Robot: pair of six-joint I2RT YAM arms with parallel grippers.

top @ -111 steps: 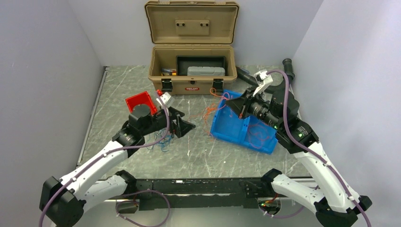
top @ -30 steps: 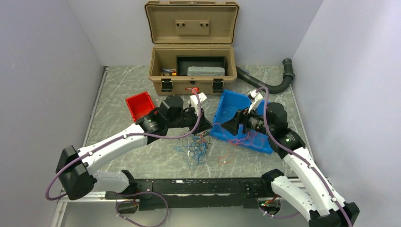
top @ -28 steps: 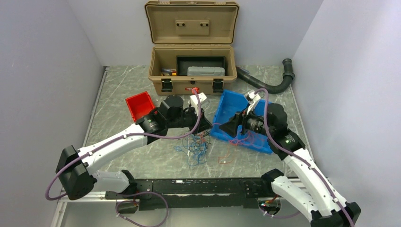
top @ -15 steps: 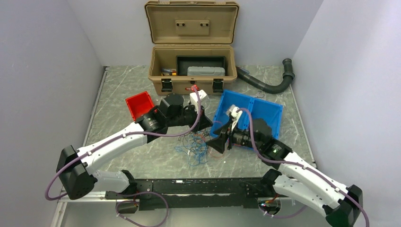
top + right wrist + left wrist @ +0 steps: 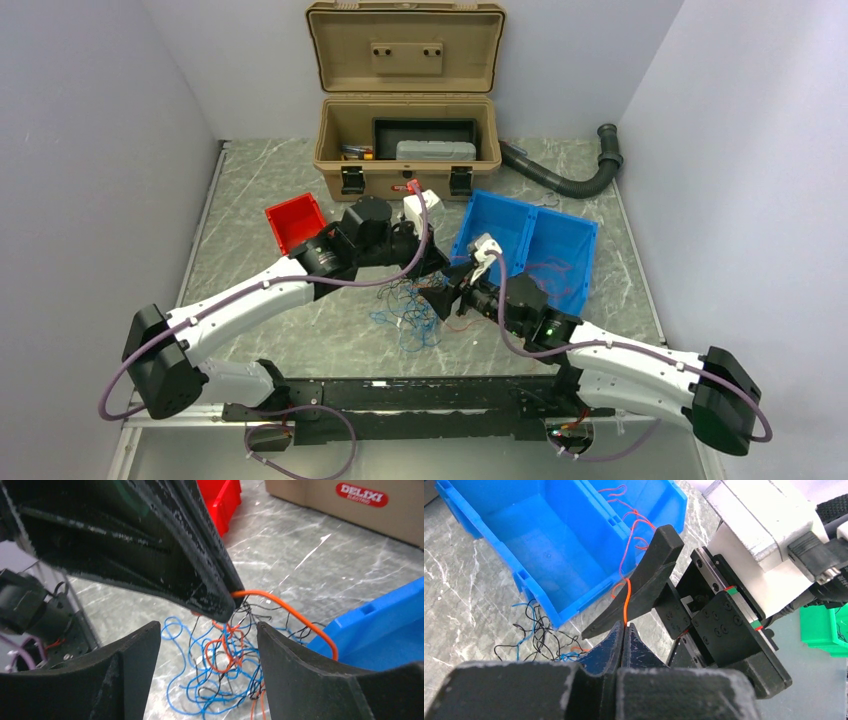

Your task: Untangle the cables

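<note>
My left gripper (image 5: pixel 624 629) is clamped on one orange strand (image 5: pixel 626 600). My right gripper (image 5: pixel 207 628) stands spread, fingers either side of the left's tip. The cables (image 5: pixel 408 315) lie tangled on the table (image 5: pixel 260 180) beside the blue bin (image 5: pixel 560 250).

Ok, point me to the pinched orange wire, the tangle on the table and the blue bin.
orange wire (image 5: pixel 626 602): left wrist view, straight stretch mid-picture.
tangle (image 5: pixel 223 652): right wrist view, orange loops at its centre.
blue bin (image 5: pixel 548 222): top external view, far wall.
</note>
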